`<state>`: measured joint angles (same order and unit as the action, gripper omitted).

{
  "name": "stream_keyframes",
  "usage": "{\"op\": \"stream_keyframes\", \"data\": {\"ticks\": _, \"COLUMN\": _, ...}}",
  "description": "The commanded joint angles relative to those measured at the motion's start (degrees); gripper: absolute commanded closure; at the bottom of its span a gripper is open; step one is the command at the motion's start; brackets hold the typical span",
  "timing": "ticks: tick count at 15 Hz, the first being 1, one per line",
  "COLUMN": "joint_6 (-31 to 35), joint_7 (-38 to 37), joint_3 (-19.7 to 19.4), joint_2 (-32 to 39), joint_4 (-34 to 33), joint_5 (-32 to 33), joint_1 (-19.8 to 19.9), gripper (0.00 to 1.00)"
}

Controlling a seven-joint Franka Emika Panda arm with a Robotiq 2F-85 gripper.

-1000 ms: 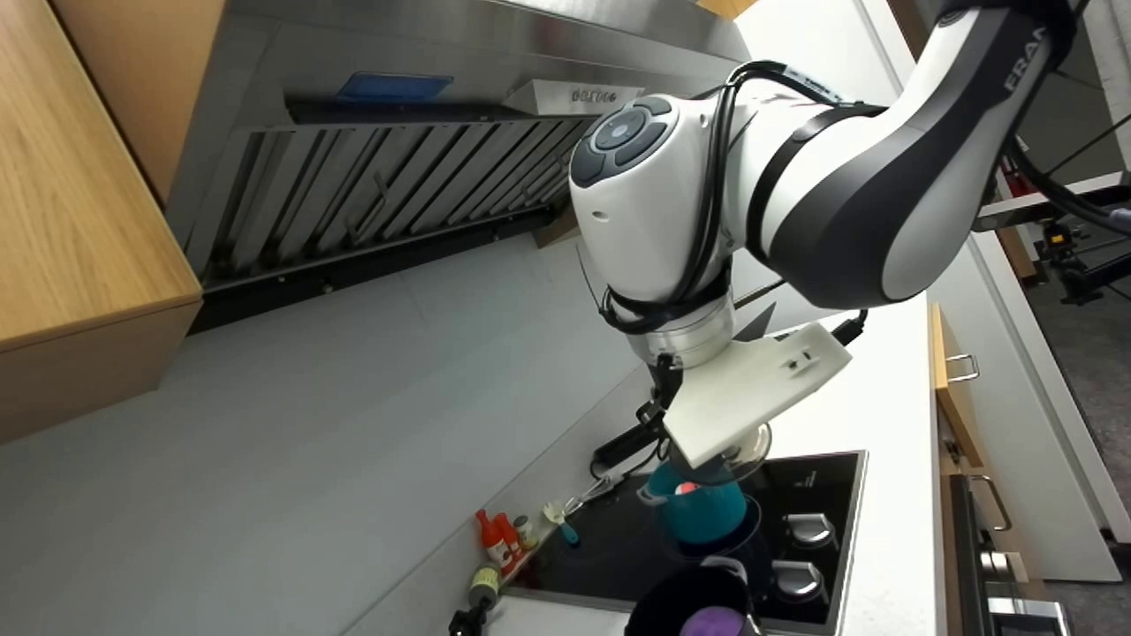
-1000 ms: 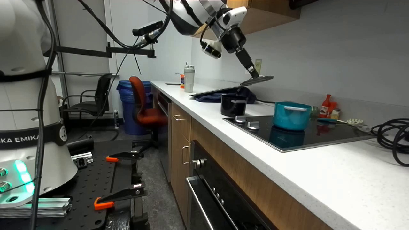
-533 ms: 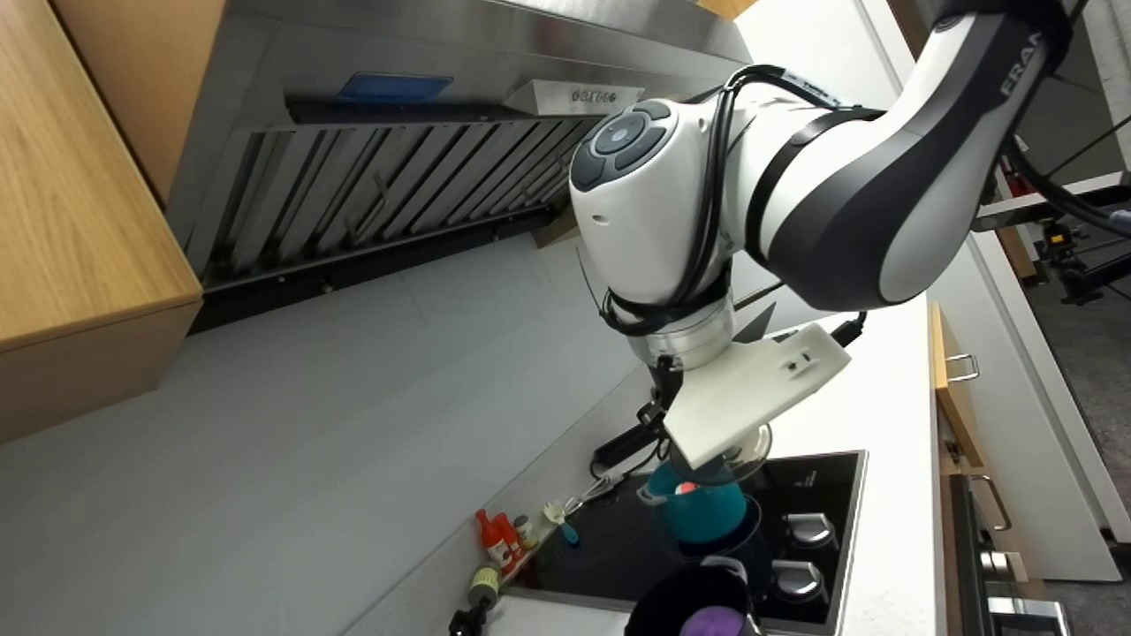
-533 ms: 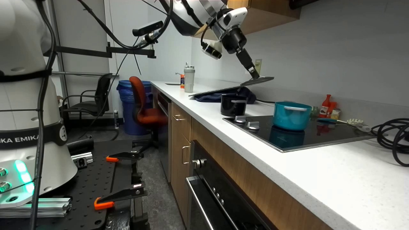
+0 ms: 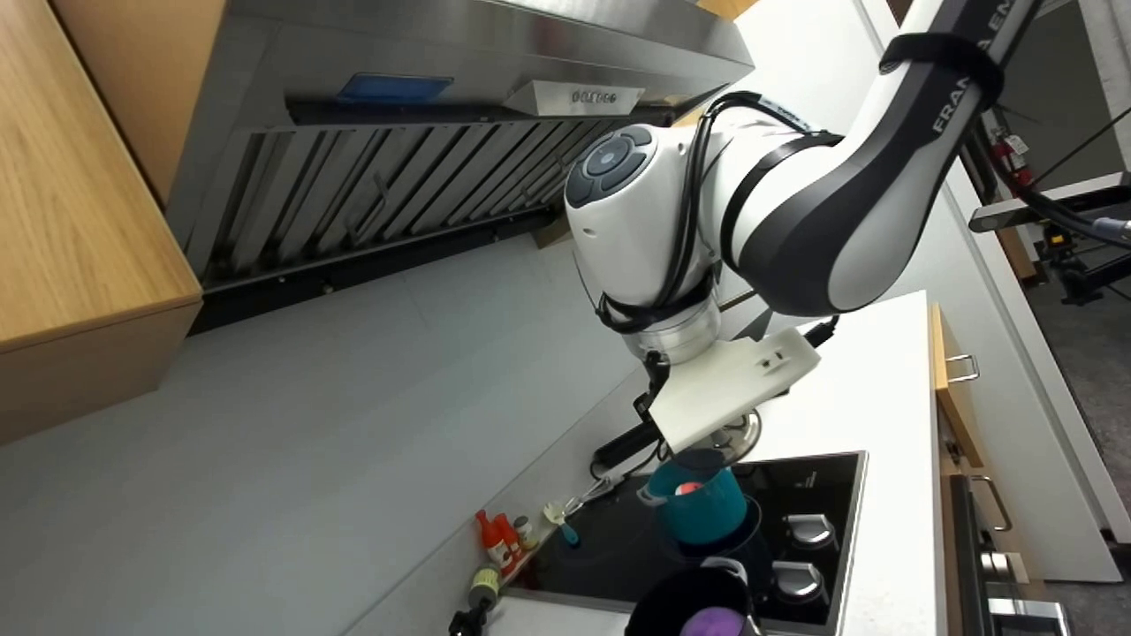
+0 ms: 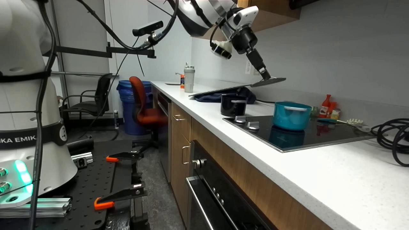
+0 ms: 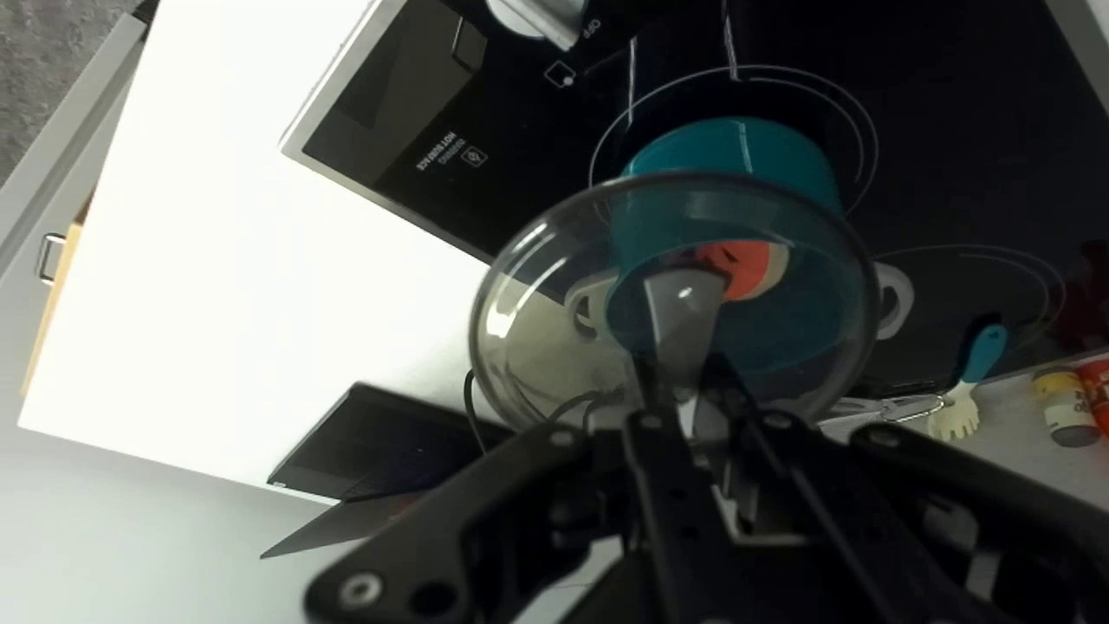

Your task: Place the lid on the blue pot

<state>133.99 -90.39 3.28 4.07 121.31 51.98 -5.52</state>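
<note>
Glass lid (image 7: 563, 295), near wrist view's centre: likely stiff, fragile; your gripper (image 7: 689, 381) clamps grey handle (image 7: 683, 316), probably best hold.

The countertop (image 7: 225, 286) glares near-white out to its front edge in the wrist view, glints flecking the glass lid (image 7: 589, 260) while the gripper (image 7: 687, 390) shows dark and blurred. The glossy cooktop (image 6: 332, 135) between front and back edges mirrors the blue pot (image 6: 289, 116) in an exterior view; the range hood (image 5: 415, 181) is dim underneath.
</note>
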Motion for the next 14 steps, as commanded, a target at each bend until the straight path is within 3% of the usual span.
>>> {"op": "stream_keyframes", "data": {"ticks": 1, "joint_6": 1.61, "joint_7": -2.16, "joint_3": -0.68, "joint_2": 3.74, "joint_4": -3.72, "joint_5": 0.65, "joint_1": 0.53, "gripper": 0.96}}
{"op": "stream_keyframes", "data": {"ticks": 14, "joint_6": 2.31, "joint_7": -5.7, "joint_3": -5.19, "joint_2": 12.84, "joint_4": -14.18, "joint_5": 0.56, "joint_1": 0.32, "gripper": 0.96}}
